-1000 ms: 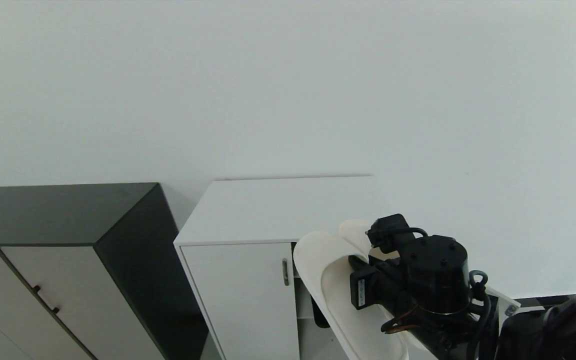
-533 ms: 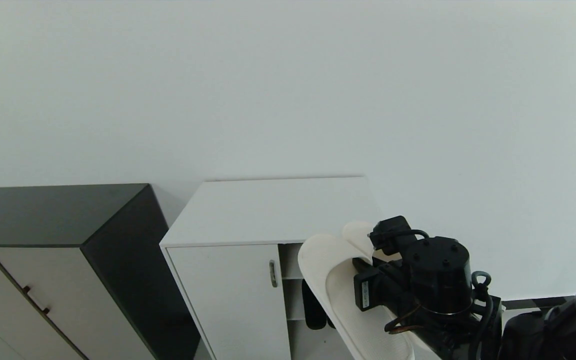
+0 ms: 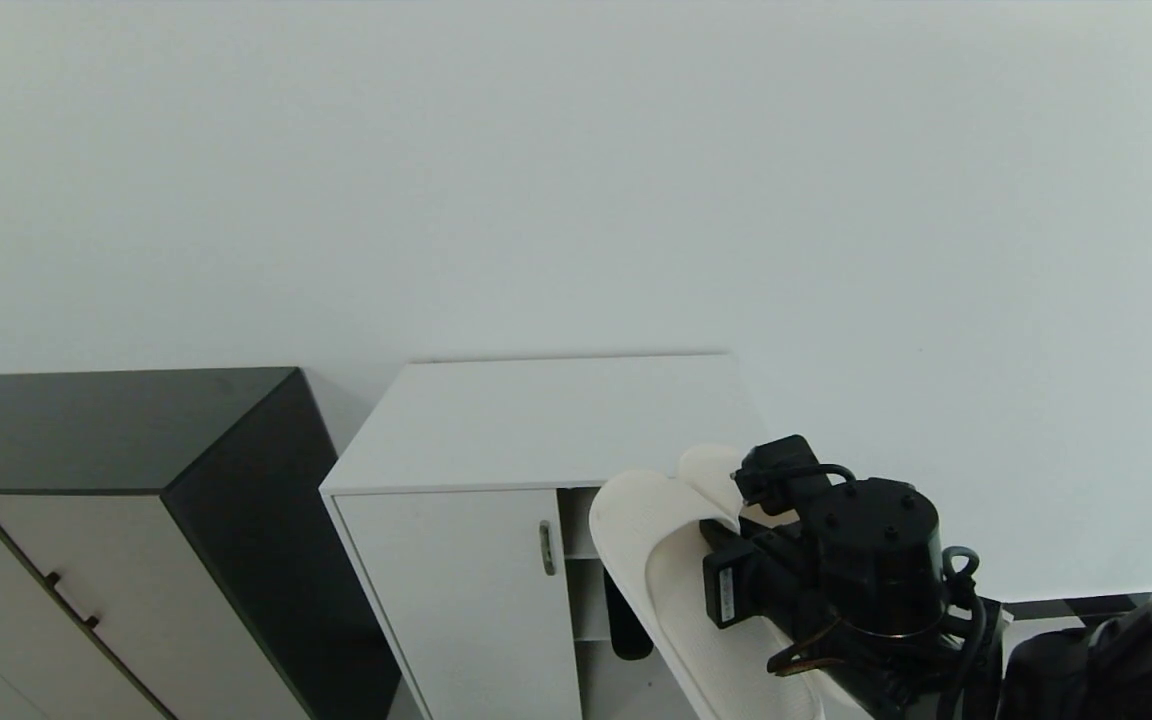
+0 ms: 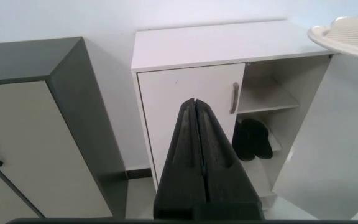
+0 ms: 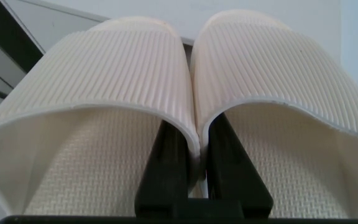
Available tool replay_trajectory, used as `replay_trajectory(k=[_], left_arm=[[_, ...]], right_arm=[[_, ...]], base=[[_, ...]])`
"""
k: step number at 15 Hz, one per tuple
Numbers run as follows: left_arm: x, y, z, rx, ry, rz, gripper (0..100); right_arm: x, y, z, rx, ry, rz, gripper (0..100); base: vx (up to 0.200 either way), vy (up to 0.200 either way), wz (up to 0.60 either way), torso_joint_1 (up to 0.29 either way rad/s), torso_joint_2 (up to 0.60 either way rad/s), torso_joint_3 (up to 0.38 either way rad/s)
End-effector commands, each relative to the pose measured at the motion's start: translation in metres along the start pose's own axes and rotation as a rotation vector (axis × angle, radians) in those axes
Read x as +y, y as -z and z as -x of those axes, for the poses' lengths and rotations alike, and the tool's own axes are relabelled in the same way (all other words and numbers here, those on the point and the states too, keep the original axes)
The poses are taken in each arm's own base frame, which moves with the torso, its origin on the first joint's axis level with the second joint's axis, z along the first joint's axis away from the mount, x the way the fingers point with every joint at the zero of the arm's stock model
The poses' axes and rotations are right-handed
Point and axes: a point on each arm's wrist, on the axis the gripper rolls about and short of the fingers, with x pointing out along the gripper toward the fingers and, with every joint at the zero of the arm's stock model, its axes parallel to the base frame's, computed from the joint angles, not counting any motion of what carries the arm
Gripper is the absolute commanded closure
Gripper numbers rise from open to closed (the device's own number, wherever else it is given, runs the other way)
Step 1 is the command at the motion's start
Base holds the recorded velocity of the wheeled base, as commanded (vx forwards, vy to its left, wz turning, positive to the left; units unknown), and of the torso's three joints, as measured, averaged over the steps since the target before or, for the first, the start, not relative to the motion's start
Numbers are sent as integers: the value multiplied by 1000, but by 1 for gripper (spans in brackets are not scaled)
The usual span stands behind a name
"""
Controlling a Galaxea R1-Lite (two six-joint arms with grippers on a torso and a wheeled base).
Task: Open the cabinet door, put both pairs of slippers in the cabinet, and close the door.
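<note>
The white cabinet has its left door closed and its right side open, showing shelves. A pair of black slippers stands on a shelf inside, also visible as the black slippers in the left wrist view. My right gripper is shut on a pair of cream slippers, pinching their inner walls together in front of the open side. My left gripper is shut on nothing and hangs some way in front of the closed door.
A dark grey cabinet with pale doors stands close to the left of the white one. The swung-out right door stands at the cabinet's right. A plain white wall lies behind.
The head camera has shifted, so the cabinets sit further left in the picture and more of the open compartment shows. The right gripper still holds the cream slippers, barely moved.
</note>
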Motion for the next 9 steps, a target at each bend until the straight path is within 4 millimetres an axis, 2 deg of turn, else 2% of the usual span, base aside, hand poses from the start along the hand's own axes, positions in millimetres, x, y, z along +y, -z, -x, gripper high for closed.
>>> replay_trajectory(k=[1,9], left_arm=[[0,0,0,2,0,0,100],[0,0,0,2,0,2,100]], right_arm=[[0,2,0,2,-1,1,100],[7,10,9,21,-23,29,100]], base=[[0,0,0,0,0,0],[0,0,0,0,0,0]])
